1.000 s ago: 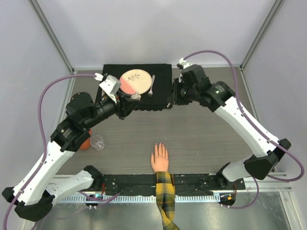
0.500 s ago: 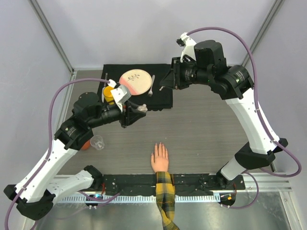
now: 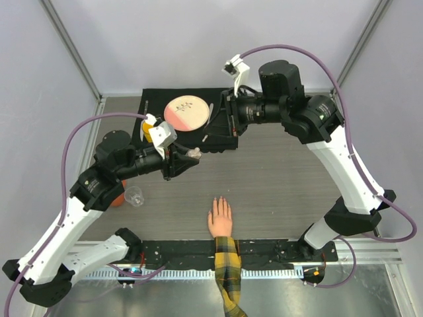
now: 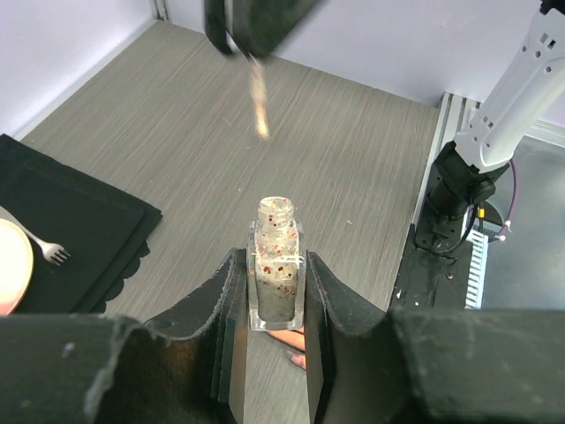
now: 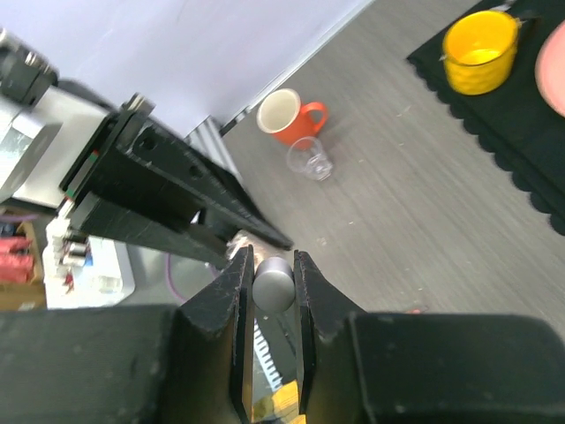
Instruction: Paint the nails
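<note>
A flesh-coloured hand with a yellow-and-black plaid sleeve lies palm down at the table's near edge. Its tiny pinkish nails point away from the arms. My left gripper is shut on a small clear bottle of glittery polish, uncapped and held above the table, up and left of the hand. Two fingertips of the hand show below the bottle. My right gripper is shut on the grey cap. The cap's brush hangs in the air beyond the bottle's mouth.
A black mat at the back holds a pink-and-cream plate, a fork and a yellow cup. An orange mug and a clear glass cup stand at the left.
My left gripper has carried the bottle off the mat towards the near side. My right arm has risen and swung left, so its gripper now hangs over the mat's front, close to the bottle.
</note>
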Available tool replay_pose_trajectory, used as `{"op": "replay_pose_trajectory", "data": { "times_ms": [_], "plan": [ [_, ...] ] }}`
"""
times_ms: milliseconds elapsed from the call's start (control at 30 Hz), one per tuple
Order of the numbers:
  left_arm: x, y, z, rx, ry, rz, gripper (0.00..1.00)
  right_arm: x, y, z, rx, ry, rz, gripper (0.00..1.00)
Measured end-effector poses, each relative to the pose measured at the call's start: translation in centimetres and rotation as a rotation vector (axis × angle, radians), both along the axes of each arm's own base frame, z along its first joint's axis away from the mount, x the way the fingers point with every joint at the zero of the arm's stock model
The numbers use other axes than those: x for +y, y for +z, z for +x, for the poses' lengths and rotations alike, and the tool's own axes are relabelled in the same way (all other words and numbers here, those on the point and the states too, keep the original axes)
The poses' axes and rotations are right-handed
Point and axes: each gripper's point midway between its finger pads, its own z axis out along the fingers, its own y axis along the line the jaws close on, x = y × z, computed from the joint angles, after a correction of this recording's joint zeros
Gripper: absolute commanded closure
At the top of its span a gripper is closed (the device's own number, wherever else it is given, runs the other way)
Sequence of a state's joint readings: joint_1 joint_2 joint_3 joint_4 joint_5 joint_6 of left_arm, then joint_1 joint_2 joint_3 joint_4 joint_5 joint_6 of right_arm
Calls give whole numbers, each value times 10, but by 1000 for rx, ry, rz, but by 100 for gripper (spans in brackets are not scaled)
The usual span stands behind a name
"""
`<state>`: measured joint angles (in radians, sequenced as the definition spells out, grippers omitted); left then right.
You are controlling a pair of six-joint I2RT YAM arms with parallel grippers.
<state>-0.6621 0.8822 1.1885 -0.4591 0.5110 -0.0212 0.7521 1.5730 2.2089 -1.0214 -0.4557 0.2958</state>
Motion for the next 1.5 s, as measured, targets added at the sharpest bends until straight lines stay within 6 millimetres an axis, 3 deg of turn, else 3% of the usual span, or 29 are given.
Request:
{"op": "replay_pose_trajectory", "data": {
  "times_ms": [133,267,633,1500],
  "plan": [
    [3,3,-4,-14,0,-11,100,17,-4,-24,-1,66,-11,99],
    [5,4,-6,-20,1,-16,100,25,-8,-36,-4,80,-24,99],
    [6,4,-8,-29,1,-23,100,16,0,-28,-23,-5,-8,99],
    [3,4,-5,-35,-8,-27,100,21,-12,-26,3,-7,-32,99]
  ]
}}
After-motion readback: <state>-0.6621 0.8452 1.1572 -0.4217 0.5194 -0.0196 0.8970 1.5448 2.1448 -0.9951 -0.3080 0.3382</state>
